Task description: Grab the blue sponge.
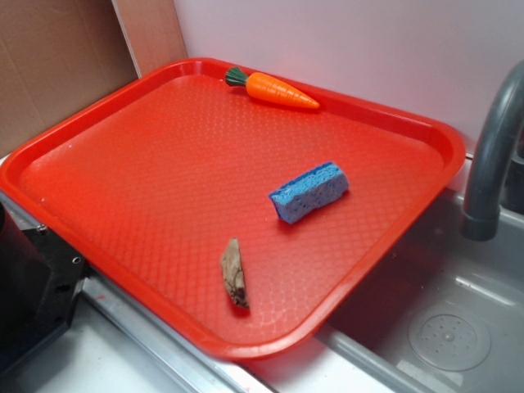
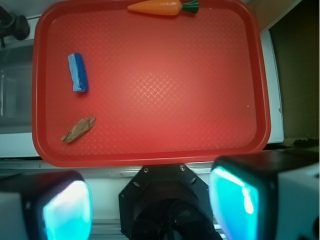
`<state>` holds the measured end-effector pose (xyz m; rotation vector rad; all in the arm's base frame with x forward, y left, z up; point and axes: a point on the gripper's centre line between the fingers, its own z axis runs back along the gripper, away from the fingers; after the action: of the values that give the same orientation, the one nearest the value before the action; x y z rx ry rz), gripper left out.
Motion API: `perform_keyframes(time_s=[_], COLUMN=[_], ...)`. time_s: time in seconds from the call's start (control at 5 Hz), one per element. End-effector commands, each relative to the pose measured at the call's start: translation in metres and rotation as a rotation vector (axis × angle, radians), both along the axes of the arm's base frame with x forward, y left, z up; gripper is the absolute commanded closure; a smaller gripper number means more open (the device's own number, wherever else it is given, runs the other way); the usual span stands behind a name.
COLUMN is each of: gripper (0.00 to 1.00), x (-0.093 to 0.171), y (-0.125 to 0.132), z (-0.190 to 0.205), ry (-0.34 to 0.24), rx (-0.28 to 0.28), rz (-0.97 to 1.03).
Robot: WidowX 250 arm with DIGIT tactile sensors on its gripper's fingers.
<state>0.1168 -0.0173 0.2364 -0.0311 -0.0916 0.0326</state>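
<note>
Blue sponge (image 1: 309, 191): I read a small oblong foam block with rounded ends; the side walls are a deeper, pitted blue, the top face paler and smoother. It lies flat on the tray floor, right of centre in the exterior view and near the left rim in the wrist view (image 2: 78, 72), touching nothing

Brown sliver (image 1: 234, 273): a thin wood-like chip, near the sponge but apart from it, toward the tray's front edge

Red tray (image 1: 123, 176): textured floor, raised rim, set partly over the sink

Toy carrot (image 1: 272, 88): orange with a green cap, against the far rim, well apart from the sponge

Faucet (image 1: 491, 155): grey curved spout beside the tray's right corner

Sink (image 1: 442, 319): grey basin with a round drain

Gripper (image 2: 150, 202): my wrist view shows both cyan-faced fingers (image 2: 67, 210) spread wide, nothing between them, hanging off the tray's near edge, well apart from the sponge
</note>
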Motion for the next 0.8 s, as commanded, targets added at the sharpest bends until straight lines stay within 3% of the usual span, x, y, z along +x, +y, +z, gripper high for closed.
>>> perform_keyframes(time_s=[0.0,0.2,0.4,0.6], gripper=[0.0,0.0,0.0,0.0], x=[0.0,0.016,0.029,0.052], y=[0.0,-0.046,-0.1,-0.126], z=[0.0,-0.05,-0.088,-0.108], ry=[0.0,0.114,0.047,-0.07], rx=[0.0,0.019,-0.099,-0.133], rz=[0.0,-0.116,-0.047,0.02])
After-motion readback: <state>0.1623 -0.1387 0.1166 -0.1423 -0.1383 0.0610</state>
